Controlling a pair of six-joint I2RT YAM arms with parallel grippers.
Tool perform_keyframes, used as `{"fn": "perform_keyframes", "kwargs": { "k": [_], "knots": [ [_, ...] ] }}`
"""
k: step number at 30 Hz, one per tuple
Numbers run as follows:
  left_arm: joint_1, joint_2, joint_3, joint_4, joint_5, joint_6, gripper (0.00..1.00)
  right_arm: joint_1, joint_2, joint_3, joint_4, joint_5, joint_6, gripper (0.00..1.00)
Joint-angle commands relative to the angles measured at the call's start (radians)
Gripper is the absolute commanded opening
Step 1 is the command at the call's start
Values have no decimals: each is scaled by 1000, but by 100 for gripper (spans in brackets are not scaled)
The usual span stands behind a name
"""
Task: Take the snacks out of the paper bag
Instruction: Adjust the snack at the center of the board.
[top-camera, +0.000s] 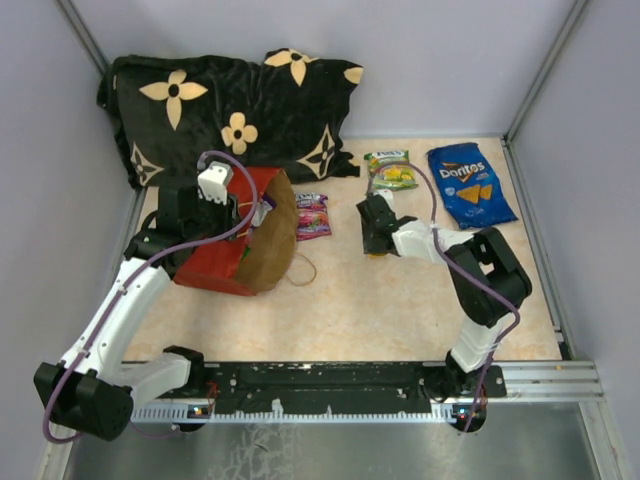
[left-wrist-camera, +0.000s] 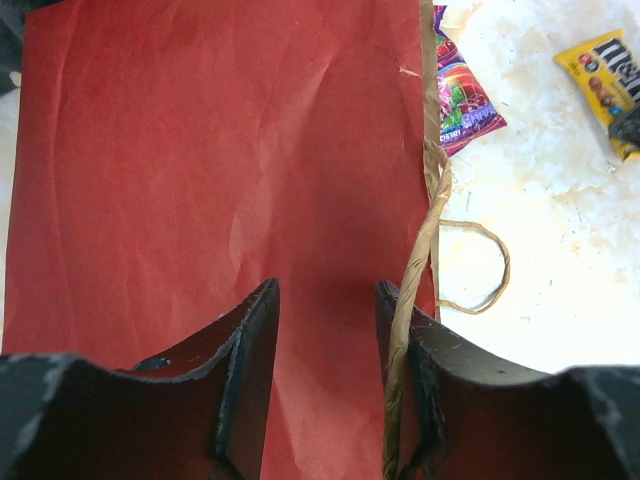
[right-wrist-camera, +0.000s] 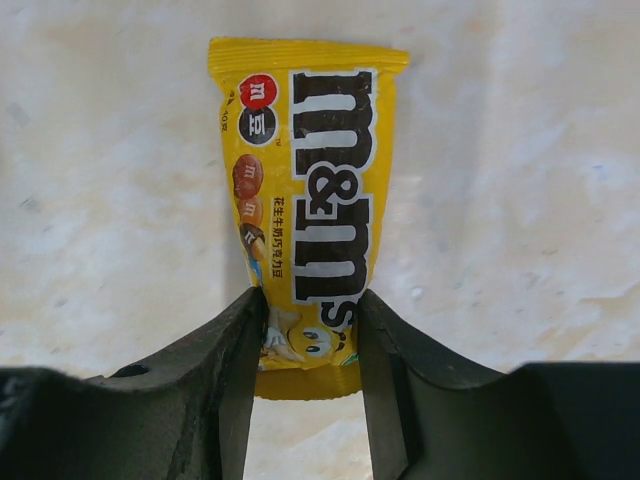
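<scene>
The red paper bag (top-camera: 215, 265) lies on its side, its brown mouth toward the table's middle. My left gripper (top-camera: 245, 215) hovers at its upper edge; in the left wrist view the left gripper (left-wrist-camera: 325, 295) stands open over the red paper bag (left-wrist-camera: 220, 150), a tan cord handle (left-wrist-camera: 420, 250) running along its right finger. My right gripper (top-camera: 375, 238) is shut on the lower end of the yellow M&M's packet (right-wrist-camera: 305, 200), which lies flat on the table. A purple pouch (top-camera: 312, 215), a green pouch (top-camera: 390, 170) and the blue Doritos bag (top-camera: 470, 183) lie outside the bag.
A black flower-patterned pillow (top-camera: 230, 110) leans at the back left, behind the bag. A second cord loop (top-camera: 300, 270) trails on the table by the bag's mouth. Grey walls and metal rails close in the table's sides.
</scene>
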Motion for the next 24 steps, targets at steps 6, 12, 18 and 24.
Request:
{"fn": "perform_keyframes", "kwargs": {
  "k": [6, 12, 18, 24],
  "knots": [
    [4, -18, -1, 16, 17, 12, 50, -222, -82, 13, 27, 1, -9, 41],
    [4, -11, -1, 16, 24, 10, 50, -368, -119, 47, 22, -9, -8, 41],
    [5, -4, -1, 19, 28, 8, 50, -449, -59, 164, 20, -38, -41, 40],
    [4, 11, -1, 19, 23, 10, 50, -461, 10, 374, -14, -51, -120, 40]
  ]
}}
